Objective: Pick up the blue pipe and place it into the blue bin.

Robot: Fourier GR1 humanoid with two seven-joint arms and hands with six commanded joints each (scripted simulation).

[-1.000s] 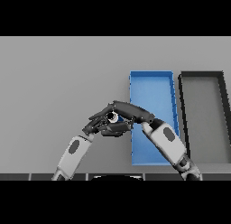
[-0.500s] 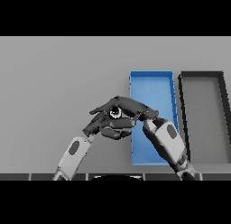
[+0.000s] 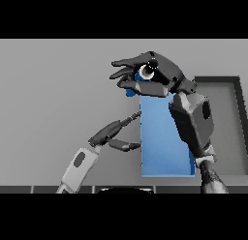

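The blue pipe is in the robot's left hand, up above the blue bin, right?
Not quite. The blue pipe is in the right hand, whose fingers curl round it, above the far end of the blue bin. The left hand holds nothing and hangs beside the bin. The head view shows this.

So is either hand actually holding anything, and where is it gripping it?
Yes: the right hand has its fingers curled round the blue pipe; which part it grips is hidden. The left hand is open and holds nothing.

I'm lifting my right hand [image 3: 157,77] with the blue pipe [image 3: 138,79] up over the blue bin [image 3: 164,152]; my left hand [image 3: 114,135] is letting go, staying low.
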